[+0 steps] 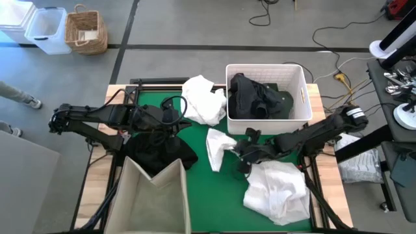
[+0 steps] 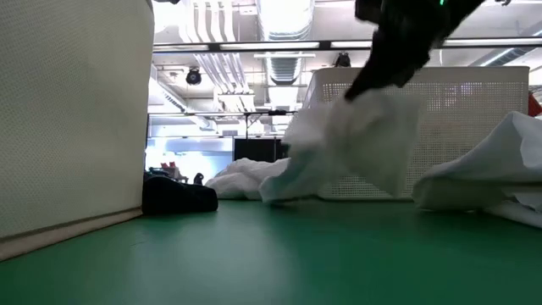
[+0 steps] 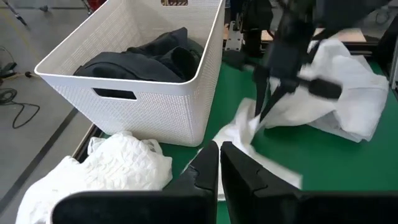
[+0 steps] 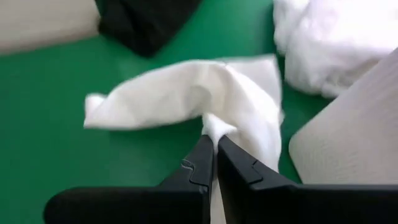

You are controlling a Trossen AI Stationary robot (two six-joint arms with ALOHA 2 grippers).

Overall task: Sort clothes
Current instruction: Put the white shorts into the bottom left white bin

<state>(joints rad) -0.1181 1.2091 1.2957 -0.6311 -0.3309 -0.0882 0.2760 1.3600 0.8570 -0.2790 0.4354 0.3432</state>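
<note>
Right end effector (image 4: 214, 149) at frame centre of the high view, clenched on a small white cloth (image 1: 218, 147), lifting one edge off the green tabletop (image 1: 201, 195). Cloth lay just below the white basket (image 1: 300, 78), which held dark clothes (image 1: 257, 97). Left end effector (image 3: 219, 163) sat left of centre over a black garment (image 1: 159, 153), fingers pressed together with nothing seen between them. White garment (image 1: 203, 99) against the basket's left side; larger white garment (image 1: 278, 192) at lower right. Beige bin (image 1: 153, 201) at lower left.
</note>
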